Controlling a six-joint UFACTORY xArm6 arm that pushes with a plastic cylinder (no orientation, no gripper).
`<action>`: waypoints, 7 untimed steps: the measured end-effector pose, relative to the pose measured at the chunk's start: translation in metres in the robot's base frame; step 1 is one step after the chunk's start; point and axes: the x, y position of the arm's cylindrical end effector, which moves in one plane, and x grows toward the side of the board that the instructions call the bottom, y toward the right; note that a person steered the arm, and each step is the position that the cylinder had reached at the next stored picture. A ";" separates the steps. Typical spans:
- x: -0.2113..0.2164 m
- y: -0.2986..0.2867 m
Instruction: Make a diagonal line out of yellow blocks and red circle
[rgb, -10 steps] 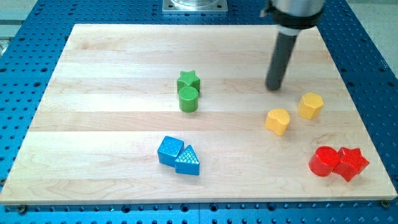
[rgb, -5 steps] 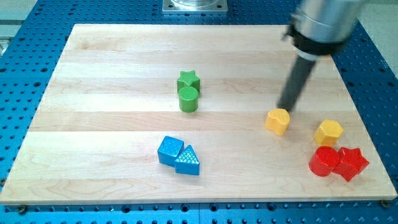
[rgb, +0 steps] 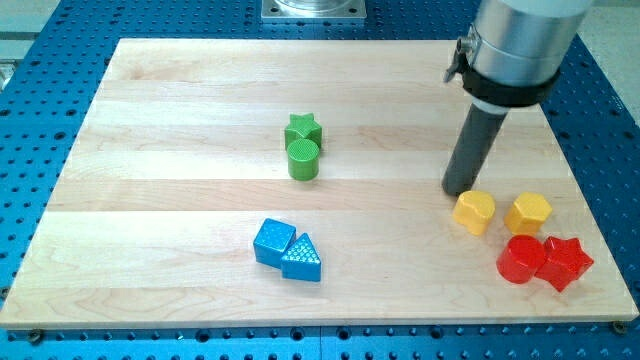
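Nearest, the red circle (rgb: 520, 260) sat touching the red star (rgb: 566, 262) at the worktop's (rgb: 150, 250) lower right. Just above, the yellow hexagon (rgb: 528, 213) and the rounded yellow block (rgb: 474, 211) sat side by side. The tip (rgb: 459, 191) stood just up-left of the rounded one; no hand fitted. Best approach: short nudges, avoiding the star.

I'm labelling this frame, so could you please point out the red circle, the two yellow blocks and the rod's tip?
red circle (rgb: 520, 260), camera view, top face.
left yellow block (rgb: 475, 211), camera view, top face.
right yellow hexagon (rgb: 528, 213), camera view, top face.
my tip (rgb: 460, 190), camera view, rod's lower end.
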 end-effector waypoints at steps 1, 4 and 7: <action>-0.010 0.067; 0.055 0.061; 0.004 -0.017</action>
